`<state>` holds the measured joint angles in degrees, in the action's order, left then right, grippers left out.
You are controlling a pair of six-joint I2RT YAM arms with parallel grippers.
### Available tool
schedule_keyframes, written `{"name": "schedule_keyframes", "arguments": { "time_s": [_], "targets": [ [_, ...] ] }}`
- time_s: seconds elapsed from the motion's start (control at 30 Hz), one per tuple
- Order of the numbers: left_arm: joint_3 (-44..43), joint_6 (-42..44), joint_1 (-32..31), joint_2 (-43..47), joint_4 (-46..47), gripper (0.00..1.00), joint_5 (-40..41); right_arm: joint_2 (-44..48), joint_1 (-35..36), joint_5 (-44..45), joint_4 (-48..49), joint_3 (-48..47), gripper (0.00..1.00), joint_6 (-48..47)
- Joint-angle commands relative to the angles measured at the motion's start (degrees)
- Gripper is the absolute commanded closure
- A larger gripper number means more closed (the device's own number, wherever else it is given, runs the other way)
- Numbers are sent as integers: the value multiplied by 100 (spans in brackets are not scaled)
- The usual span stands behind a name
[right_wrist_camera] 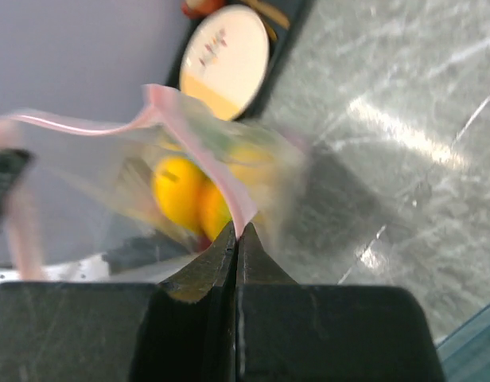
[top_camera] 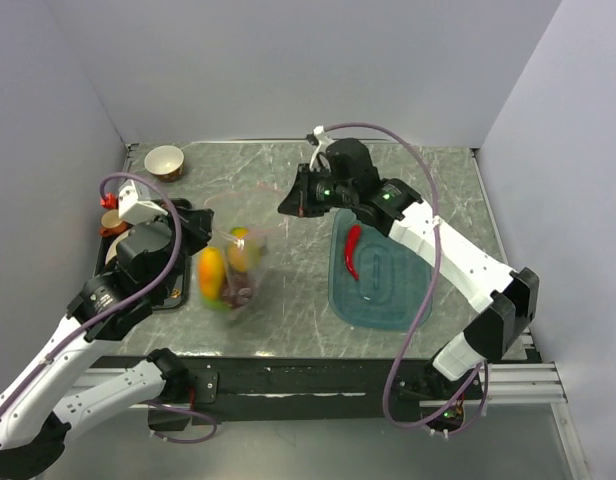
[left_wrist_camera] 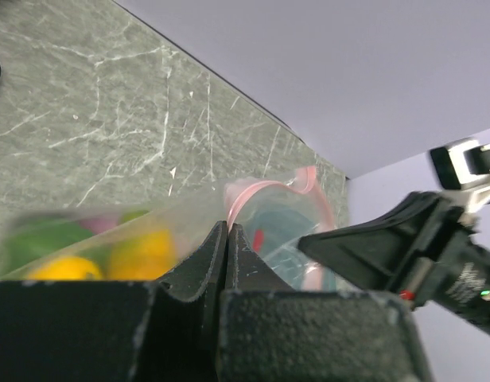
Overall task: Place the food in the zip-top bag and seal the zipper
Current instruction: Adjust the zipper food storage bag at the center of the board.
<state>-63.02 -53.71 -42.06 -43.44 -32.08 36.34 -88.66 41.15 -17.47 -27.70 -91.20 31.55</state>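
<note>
The zip-top bag (top_camera: pixel 234 268) hangs blurred between my two arms, above the table. Orange-yellow mangoes (top_camera: pixel 211 272) and darker food show inside it. My left gripper (top_camera: pixel 206 222) is shut on the pink zipper (left_wrist_camera: pixel 261 185) strip at one end of the mouth. At the other end my right gripper (top_camera: pixel 286 203) is shut on the zipper (right_wrist_camera: pixel 205 143) too. The mouth gapes between them. In the right wrist view the mangoes (right_wrist_camera: pixel 181 191) sit just beyond the shut jaws. A green piece (left_wrist_camera: pixel 38 239) shows in the left wrist view. A red chili (top_camera: pixel 353 250) lies in the teal tray (top_camera: pixel 383 300).
A small cream bowl (top_camera: pixel 164 160) stands at the back left corner. A patterned cream plate (right_wrist_camera: pixel 225 60) rests on a black tray (top_camera: pixel 178 290) under my left arm. Grey walls close in the table on three sides.
</note>
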Motion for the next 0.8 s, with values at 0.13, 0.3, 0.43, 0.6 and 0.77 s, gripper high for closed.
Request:
{"name": "schedule_keyframes", "arguments": {
  "time_s": [0.13, 0.3, 0.43, 0.6, 0.77],
  "targets": [
    [35, 168, 14, -419, 377, 99, -293, -229, 25, 261, 82, 585, 91, -140],
    [649, -148, 14, -858, 790, 99, -794, -450, 16, 376, 55, 1042, 84, -70],
    [879, -262, 14, -1026, 1019, 99, -1049, -345, -10, 929, -234, 1244, 52, -26],
    [818, -157, 14, -1149, 1072, 99, -1076, 111, -142, 1448, -332, 1569, 29, -52],
    [739, -139, 14, -1246, 1072, 99, -1173, 1025, -387, 2001, -306, 2052, 18, 140]
  ]
}}
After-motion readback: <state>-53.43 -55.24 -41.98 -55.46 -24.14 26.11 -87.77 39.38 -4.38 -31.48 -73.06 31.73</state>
